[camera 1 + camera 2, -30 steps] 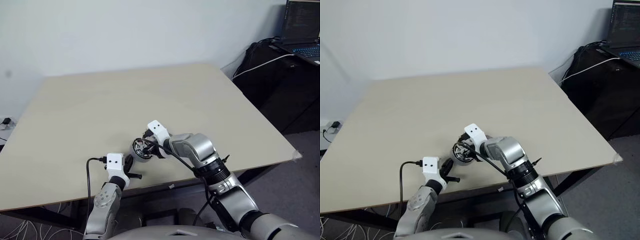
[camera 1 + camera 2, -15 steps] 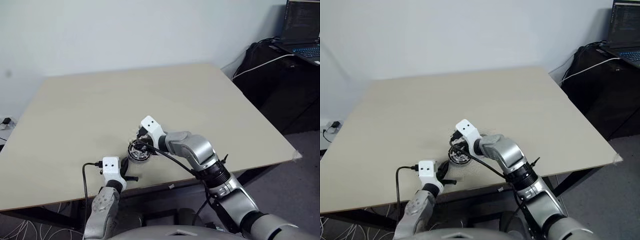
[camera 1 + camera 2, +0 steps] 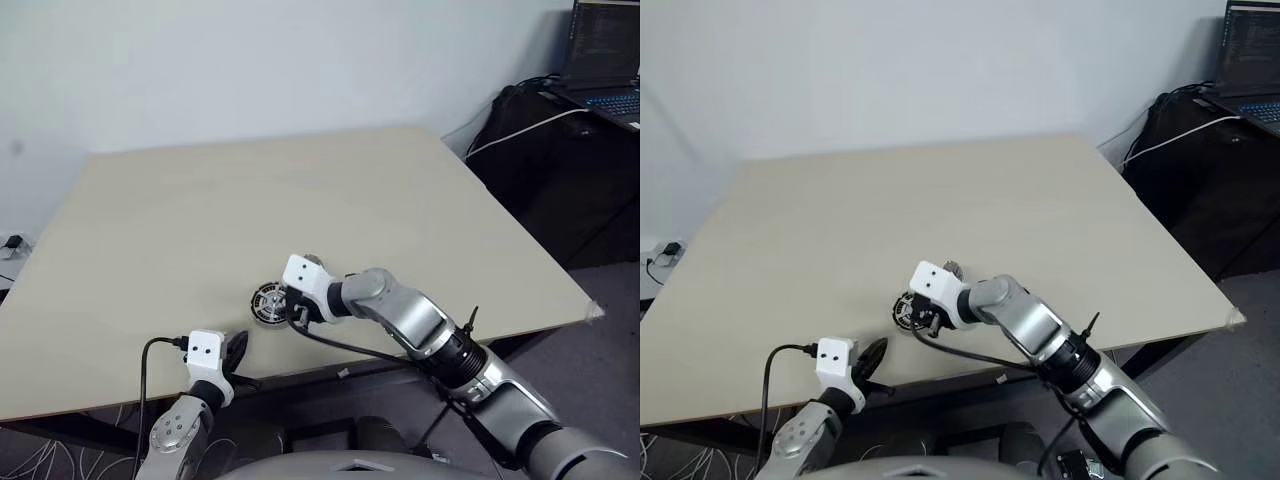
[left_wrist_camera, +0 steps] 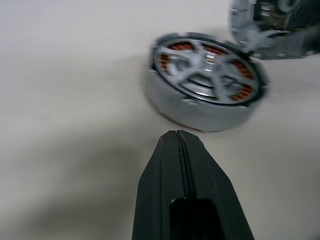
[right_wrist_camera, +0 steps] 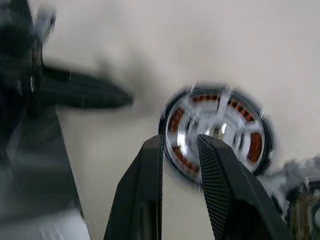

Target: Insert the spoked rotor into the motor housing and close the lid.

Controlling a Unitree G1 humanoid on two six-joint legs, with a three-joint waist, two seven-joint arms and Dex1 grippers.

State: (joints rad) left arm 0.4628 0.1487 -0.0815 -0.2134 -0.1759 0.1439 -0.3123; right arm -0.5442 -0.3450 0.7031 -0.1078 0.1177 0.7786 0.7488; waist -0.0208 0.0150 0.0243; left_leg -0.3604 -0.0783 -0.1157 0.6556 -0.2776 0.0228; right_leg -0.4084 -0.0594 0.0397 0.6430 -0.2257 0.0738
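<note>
Where the beige table [image 3: 300, 190] ran toward its near edge, the motor housing [image 3: 270, 301] lay flat with the spoked rotor [image 4: 207, 70] seated inside it — silver spokes over copper-coloured windings, as the left wrist view showed. Its right rim was partly hidden in the head views by the right gripper [image 3: 297, 312], which hung just beside it. That gripper's two black fingers [image 5: 150, 190] stood a little apart with nothing between them; the housing sat beyond their tips. Behind the housing some grey hardware [image 4: 267, 25] was blurred and cut off, and I could not tell whether it was the lid. The left gripper [image 3: 236, 352] sat near the table's front edge, apart from the housing, its fingers [image 4: 182, 185] pressed flat together and empty.
</note>
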